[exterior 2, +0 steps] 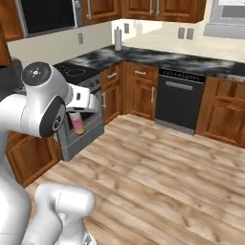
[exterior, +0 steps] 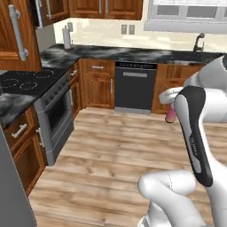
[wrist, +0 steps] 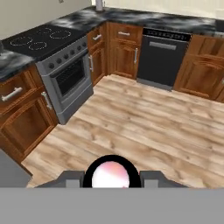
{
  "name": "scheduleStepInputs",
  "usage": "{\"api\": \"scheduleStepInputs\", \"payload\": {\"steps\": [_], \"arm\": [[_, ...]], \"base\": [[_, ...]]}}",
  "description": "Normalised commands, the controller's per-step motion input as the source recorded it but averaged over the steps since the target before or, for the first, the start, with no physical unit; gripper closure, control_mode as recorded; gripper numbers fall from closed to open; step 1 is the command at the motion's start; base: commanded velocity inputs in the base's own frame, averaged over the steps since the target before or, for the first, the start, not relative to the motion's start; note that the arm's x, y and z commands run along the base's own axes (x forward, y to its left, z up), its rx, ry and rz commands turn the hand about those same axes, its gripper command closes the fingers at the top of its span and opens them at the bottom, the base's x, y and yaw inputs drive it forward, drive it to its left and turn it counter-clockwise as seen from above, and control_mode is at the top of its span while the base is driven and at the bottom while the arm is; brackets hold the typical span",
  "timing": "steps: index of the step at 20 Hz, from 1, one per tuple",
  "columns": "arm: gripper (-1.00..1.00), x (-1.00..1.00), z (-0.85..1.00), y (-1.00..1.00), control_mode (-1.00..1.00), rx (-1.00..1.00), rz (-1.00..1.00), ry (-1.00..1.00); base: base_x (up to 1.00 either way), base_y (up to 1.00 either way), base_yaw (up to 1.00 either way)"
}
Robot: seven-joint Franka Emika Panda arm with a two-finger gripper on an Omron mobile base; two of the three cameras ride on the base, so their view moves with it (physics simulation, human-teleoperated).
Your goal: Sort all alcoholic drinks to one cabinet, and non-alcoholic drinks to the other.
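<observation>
Hand view looks down past the gripper, whose jaws are drawn in tight on a pink drink bottle, its round top seen end-on between the two dark fingertips. From the right base view the same bottle hangs below the white hand, pink fading to orange at its lower end, held in the air in front of the steel oven. In the left base view the bottle peeks out from behind the arm's dark-trimmed forearm, and the gripper itself is mostly hidden there. Light wooden floor spreads below the hand, out to the oven on the left. Above the oven lies the black cooktop, set in a dark marbled counter. Along the counter from the oven, past the corner drawers, stands the black dishwasher. Farther still, a paper towel roll stands on the counter in the corner beyond the oven. The reddish-brown cabinet with its long grey bar handle rises just left of the cooktop, its door open, well apart from the bottle. A sink faucet stands at the far right of the counter, beyond the dishwasher.
</observation>
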Motion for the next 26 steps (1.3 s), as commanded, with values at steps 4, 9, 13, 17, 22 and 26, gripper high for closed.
{"api": "scheduleStepInputs", "payload": {"steps": [4, 9, 13, 17, 22, 26], "arm": [[1.0, 0.0, 0.0, 0.0, 1.0, 0.0, 0.0, 0.0], [1.0, 0.0, 0.0, 0.0, 1.0, 0.0, 0.0, 0.0], [1.0, 0.0, 0.0, 0.0, 1.0, 0.0, 0.0, 0.0], [1.0, 0.0, 0.0, 0.0, 1.0, 0.0, 0.0, 0.0], [1.0, 0.0, 0.0, 0.0, 1.0, 0.0, 0.0, 0.0], [1.0, 0.0, 0.0, 0.0, 1.0, 0.0, 0.0, 0.0]], "base": [[0.94, -0.45, 0.58], [0.84, -0.51, 0.59], [0.71, -0.58, 0.58], [0.6, -0.56, 0.58], [0.55, -0.44, 0.6], [0.69, -0.54, 0.57]]}}
